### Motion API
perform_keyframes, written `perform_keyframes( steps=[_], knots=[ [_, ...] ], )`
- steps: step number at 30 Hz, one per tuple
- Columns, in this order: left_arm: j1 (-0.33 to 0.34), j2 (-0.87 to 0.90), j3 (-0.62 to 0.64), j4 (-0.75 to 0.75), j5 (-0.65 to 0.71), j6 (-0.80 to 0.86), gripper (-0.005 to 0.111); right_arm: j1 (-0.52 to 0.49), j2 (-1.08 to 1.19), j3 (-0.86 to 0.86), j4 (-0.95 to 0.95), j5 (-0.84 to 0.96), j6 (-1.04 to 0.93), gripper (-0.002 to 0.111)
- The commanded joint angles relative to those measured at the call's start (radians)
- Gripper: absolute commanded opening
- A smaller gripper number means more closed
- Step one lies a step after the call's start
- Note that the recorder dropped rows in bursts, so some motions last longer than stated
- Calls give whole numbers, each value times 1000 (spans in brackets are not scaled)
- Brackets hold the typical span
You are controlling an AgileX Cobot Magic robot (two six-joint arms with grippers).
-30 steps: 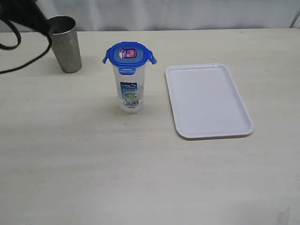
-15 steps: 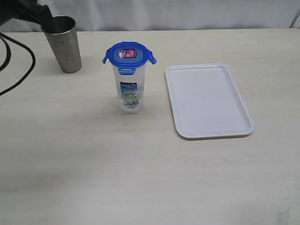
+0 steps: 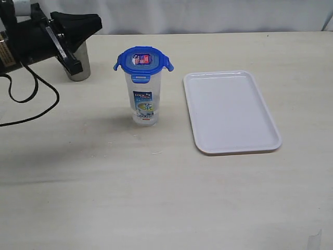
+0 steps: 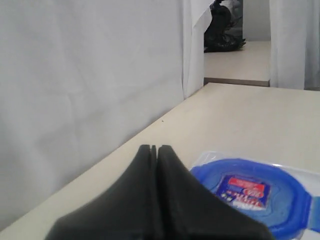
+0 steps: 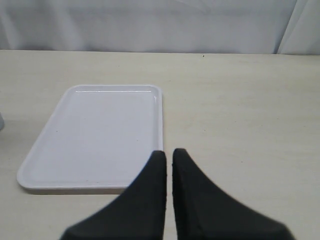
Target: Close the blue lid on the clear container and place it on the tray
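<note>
The clear container (image 3: 143, 101) stands upright on the table, left of the tray (image 3: 230, 111). The blue lid (image 3: 143, 60) rests on its mouth, sticker up, with its flaps sticking outward. My left gripper (image 3: 92, 22) is shut and empty, up at the far left, a short way left of the lid and level with it. In the left wrist view the lid (image 4: 250, 192) lies just beyond the shut gripper (image 4: 153, 148). My right gripper (image 5: 169, 152) is shut and empty, in the air well short of the tray; it is out of the exterior view.
A grey steel cup (image 3: 79, 68) stands behind the left arm at the back left. A black cable (image 3: 31, 99) trails over the table at the left. A white curtain closes off the far table edge.
The left arm has swung in from the upper left toward the lid, and its gripper is now in front of the steel cup. Container, lid and tray have not moved.
</note>
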Motion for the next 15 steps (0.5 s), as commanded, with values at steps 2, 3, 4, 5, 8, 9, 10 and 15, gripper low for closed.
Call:
perform_keyframes(
  steps=[2,3,4,5,8,9,10,15],
  knots=[
    [0,115,-68,109,-1,4,0,2,-5,1,3,-4,-7,5],
    [0,127,-70,112,-7,4,0,2,-5,1,3,-4,-7,5],
    [0,135,-72,115,-15,6,0,2,-5,1,3,-6,-7,5],
    [0,138,-75,126,-15,4,0,2,-5,1,3,-8,-7,5],
    [0,140,-75,139,-15,-3,0,2,-5,1,3,-14,-7,5],
    [0,140,-75,141,-15,-3,0,2,-5,1,-6,-32,-7,5],
    [0,142,-75,150,-15,-3,0,2,-5,1,-28,-77,-7,5],
    [0,146,-75,116,-1,6,0,2,-5,1,18,-510,9,5]
  ],
)
